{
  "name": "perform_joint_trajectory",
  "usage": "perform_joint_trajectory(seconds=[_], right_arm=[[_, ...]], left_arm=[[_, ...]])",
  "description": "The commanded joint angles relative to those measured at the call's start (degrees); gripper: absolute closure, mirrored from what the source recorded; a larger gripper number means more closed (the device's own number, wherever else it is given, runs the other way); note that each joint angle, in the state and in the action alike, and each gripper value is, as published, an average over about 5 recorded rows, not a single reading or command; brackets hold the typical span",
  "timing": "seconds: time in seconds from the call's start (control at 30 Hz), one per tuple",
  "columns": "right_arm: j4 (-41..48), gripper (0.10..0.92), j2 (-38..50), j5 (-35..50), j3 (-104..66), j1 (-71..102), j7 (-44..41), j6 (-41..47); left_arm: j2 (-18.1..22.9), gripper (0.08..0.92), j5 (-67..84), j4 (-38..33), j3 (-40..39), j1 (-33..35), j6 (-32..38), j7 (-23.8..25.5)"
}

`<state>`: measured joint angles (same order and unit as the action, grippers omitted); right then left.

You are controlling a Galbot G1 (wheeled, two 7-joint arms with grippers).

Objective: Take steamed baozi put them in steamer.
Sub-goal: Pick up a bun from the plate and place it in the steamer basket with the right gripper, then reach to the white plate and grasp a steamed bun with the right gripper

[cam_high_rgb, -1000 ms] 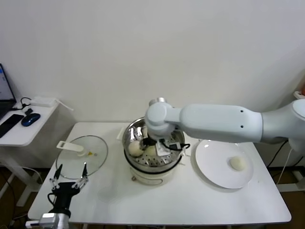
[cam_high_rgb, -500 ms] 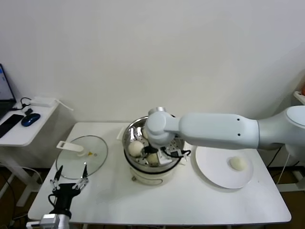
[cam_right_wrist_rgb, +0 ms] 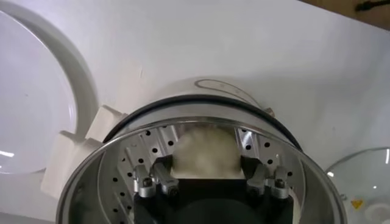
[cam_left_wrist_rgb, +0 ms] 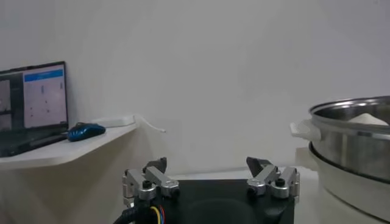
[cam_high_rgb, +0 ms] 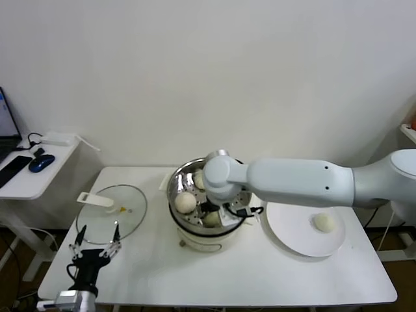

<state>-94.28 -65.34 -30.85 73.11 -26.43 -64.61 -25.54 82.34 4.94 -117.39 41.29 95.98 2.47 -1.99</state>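
- You are at the placing step: your right tool (cam_right_wrist_rgb: 207, 178) is down inside the steamer (cam_high_rgb: 177, 183), with a baozi (cam_right_wrist_rgb: 206, 152) between its fingers (cam_right_wrist_rgb: 163, 172).
- In the right wrist view the fingers flank that bun on both sides. They look close against it, and they still grip it.
- That bun sits low over the perforated floor, so by my reading the next move calls for parting the fingers fully and lifting straight up, clear of the steel rim.
- After that, one bun remains on the white plate (cam_high_rgb: 286, 237) at the right of the counter (cam_high_rgb: 247, 279); it (cam_high_rgb: 324, 222) is the last to fetch.
- The head view shows what the wrist cannot: two other buns in the basket, one (cam_high_rgb: 186, 202) plain to see at the left side, with the arm covering the tool itself.
- The right wrist view alone shows the fingers and the bun between them.
- Your left tool (cam_left_wrist_rgb: 211, 180) waits, fingers parted and holding nothing, raised over the counter's front left near the glass lid (cam_high_rgb: 110, 214). Its own view shows the steamer from the side.
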Motion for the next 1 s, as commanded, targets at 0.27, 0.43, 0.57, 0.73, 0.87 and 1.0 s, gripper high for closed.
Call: perform_joint_trajectory(seconds=[0.27,0.43,0.57,0.73,0.87,1.0], right_arm=[[0.7,0.206,0.12,0.28,-0.47,0.28,0.12,-1.59],[0.85,0.203,0.36,3.7,-1.17,-1.57,-0.46,-1.92],[1.17,0.202,1.02,8.63,-1.86,-4.94,-1.25,-2.45],[2.46,0.203,3.47,19.03,-0.09,-12.82,-2.38,-0.78],[3.83,0.203,6.96,31.64,5.26,-20.1,-2.65,6.38],[5.08,0.203,11.61,48.48,13.84,-26.34,-0.27,18.67]], left_arm=[[0.26,0.177,-0.01,0.17,-0.08,0.52,0.27,-0.04],[0.28,0.177,0.04,0.27,-0.07,0.54,0.29,-0.08],[0.25,0.177,0.02,0.28,-0.07,0.46,0.25,-0.1],[0.04,0.177,0.06,0.33,0.06,0.48,0.31,-0.09],[-0.09,0.177,0.12,0.2,0.06,0.4,0.28,-0.09],[-0.16,0.177,0.14,0.02,-0.18,0.21,0.23,-0.09]])
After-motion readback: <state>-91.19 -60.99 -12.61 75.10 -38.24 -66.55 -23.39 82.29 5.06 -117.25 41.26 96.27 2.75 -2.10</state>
